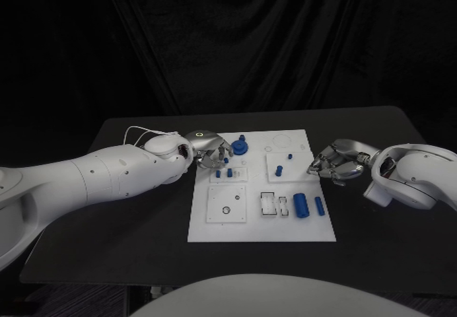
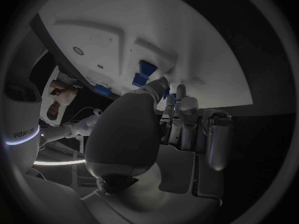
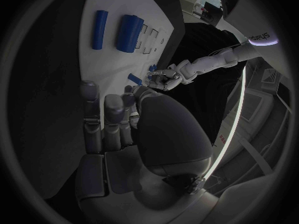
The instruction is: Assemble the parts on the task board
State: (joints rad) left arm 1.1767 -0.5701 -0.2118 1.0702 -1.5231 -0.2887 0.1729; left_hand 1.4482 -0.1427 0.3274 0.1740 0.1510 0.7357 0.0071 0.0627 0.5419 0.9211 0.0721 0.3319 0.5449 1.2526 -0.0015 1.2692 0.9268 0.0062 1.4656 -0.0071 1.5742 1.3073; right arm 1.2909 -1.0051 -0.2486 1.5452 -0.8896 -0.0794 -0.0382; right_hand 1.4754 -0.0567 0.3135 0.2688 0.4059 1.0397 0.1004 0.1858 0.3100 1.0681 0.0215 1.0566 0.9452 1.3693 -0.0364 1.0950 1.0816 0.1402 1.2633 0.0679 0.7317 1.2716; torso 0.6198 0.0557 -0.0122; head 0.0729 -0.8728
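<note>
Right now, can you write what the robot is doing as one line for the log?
left hand: over task board far-left corner, holding unclear | right hand: at board's right edge, holds nothing | thick blue cylinder: lying loose

- My left hand (image 1: 209, 148) hangs over the far left part of the white board (image 1: 215, 228), crowding the blue pegs (image 1: 224, 174) and the round blue piece (image 1: 240, 146) beside it.
- My right hand (image 1: 335, 162) sits at the board's right edge, near the upright pegs (image 1: 282, 165).
- The two blue cylinders (image 1: 308, 205) lie clear of both hands.
- I see bare table (image 1: 114, 251) around the near side of the board.
</note>
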